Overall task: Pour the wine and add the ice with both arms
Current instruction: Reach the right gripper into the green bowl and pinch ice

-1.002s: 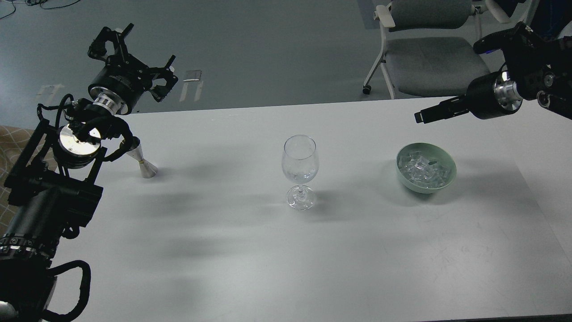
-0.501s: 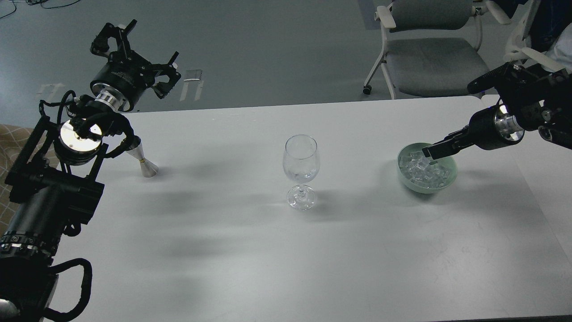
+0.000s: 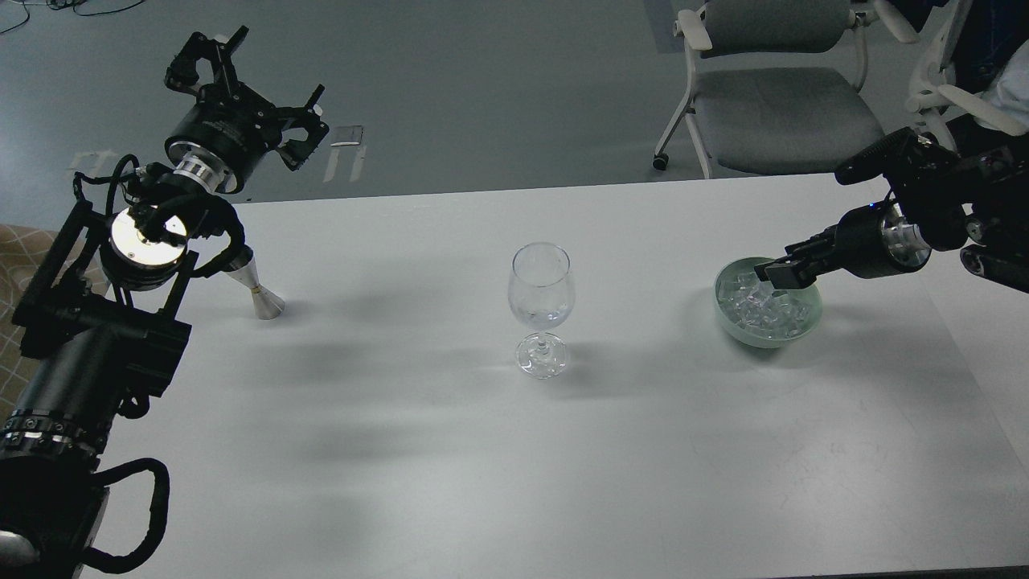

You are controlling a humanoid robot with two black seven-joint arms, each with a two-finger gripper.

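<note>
Right gripper (image 3: 778, 271) sits low over the green bowl (image 3: 812, 320), fingertips among the ice (image 3: 756, 310); whether it pinches a cube cannot be told. Left gripper (image 3: 253, 96) hangs raised beyond the table (image 3: 402, 466), fingers spread, empty. Wine glass (image 3: 541, 305) stands mid-table, metal cup (image 3: 259, 291) at left.

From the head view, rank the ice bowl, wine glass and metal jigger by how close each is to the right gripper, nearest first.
1. Ice bowl: on the right of the table; the right gripper is directly over its ice.
2. Wine glass: mid-table, to the bowl's left.
3. Metal jigger: far left, beside the left arm.
</note>
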